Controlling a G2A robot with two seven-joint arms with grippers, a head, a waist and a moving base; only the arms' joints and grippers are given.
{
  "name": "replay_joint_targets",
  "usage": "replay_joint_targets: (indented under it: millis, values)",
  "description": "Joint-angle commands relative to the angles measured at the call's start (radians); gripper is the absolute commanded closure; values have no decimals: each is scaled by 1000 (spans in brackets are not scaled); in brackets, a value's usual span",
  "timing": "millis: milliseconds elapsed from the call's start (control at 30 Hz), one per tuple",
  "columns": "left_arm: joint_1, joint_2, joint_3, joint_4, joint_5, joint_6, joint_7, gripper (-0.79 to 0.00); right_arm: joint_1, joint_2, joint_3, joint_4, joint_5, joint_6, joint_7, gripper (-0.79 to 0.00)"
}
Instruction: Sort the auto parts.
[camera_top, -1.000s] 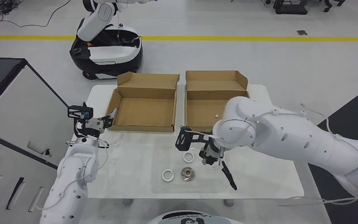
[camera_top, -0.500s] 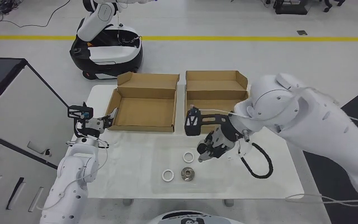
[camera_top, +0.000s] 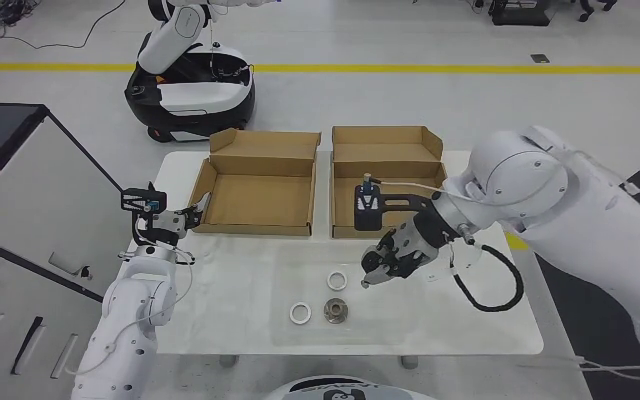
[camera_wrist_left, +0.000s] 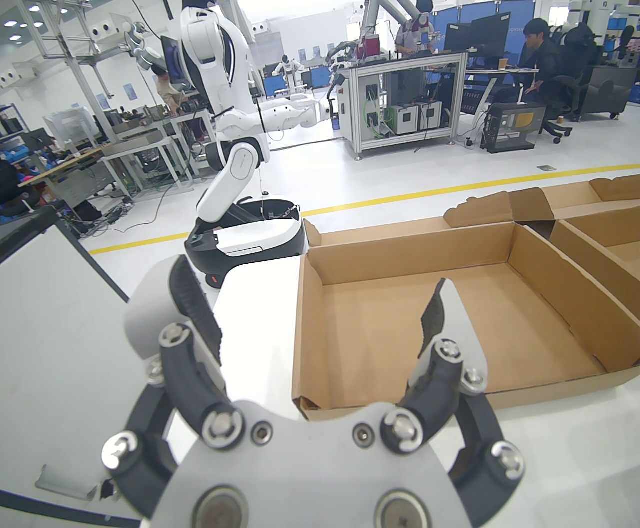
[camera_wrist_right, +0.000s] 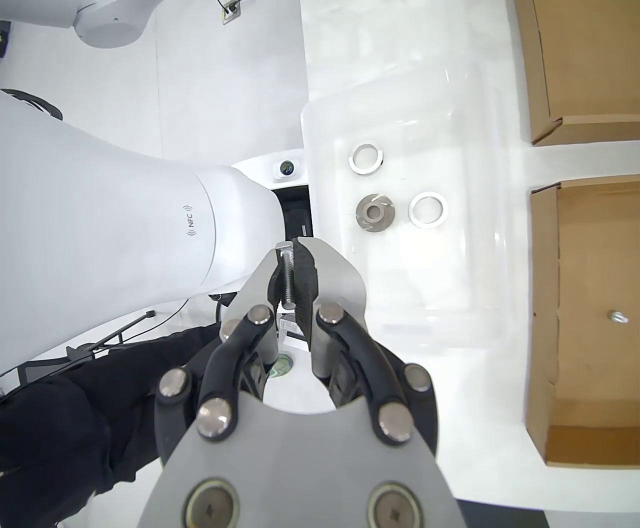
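White table (camera_top: 250, 290) before us: our right gripper (camera_wrist_right: 291, 250) clamps 1 bolt (camera_wrist_right: 287, 280), shank along the fingers; the right cardboard box (camera_top: 388, 168) sits just beyond. Our left gripper (camera_wrist_left: 310, 285) gapes, farther off.

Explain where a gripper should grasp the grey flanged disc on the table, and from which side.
Probably the raised centre hub of the flanged disc, from straight above: it lies flat on the table, its thin rim offering little edge, and a ring lies close beside.
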Motion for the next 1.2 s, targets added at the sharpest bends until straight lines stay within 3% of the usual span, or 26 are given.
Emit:
replay_joint_targets:
  millis: [0, 233, 433, 767, 933, 1167]
  values:
    - [0, 0, 0, 0, 0, 0, 0, -785, 0, 0, 0, 0, 0, 0, 0, 0]
    - [0, 0, 0, 0, 0, 0, 0, -785, -29, 4, 24, 33, 56, -11, -34, 0]
    - [0, 0, 0, 0, 0, 0, 0, -785, -100, 33, 136, 143, 321, -79, 8, 0]
    - [0, 0, 0, 0, 0, 0, 0, -785, -235, 73, 313, 133, 632, -44, 44, 0]
    - [0, 0, 0, 0, 0, 0, 0, -785, -287, 59, 386, 106, 803, -25, 63, 0]
    - [0, 0, 0, 0, 0, 0, 0, -785, -313, 1, 398, 60, 991, -25, 63, 0]
